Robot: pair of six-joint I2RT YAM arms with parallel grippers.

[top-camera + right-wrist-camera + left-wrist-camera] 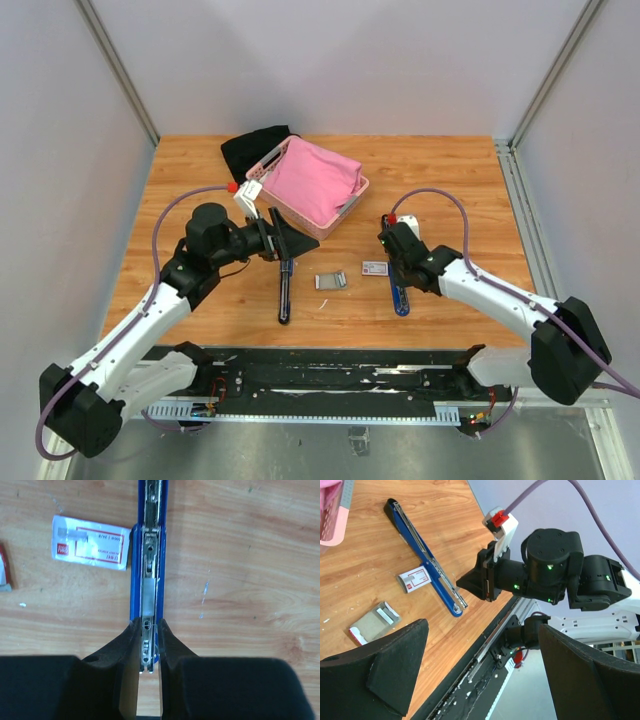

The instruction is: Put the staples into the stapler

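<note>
**Right pincer on the stapler's end, staples out on the table**

My right pincer (148,625) is low over one end of the blue stapler (149,555). Its fingers are drawn in to a narrow slot, with the metal rail showing between them. Pinching or only hovering? I cannot tell. My left pincer (483,625) hangs released, fingers spread wide, grasping nothing. The staples (331,281), a silvery-grey block, lie on the wooden table (450,180) between my arms, apart from the stapler. The white carton (90,542) with red print lies flat just beside the stapler, between it and the staples.
</note>
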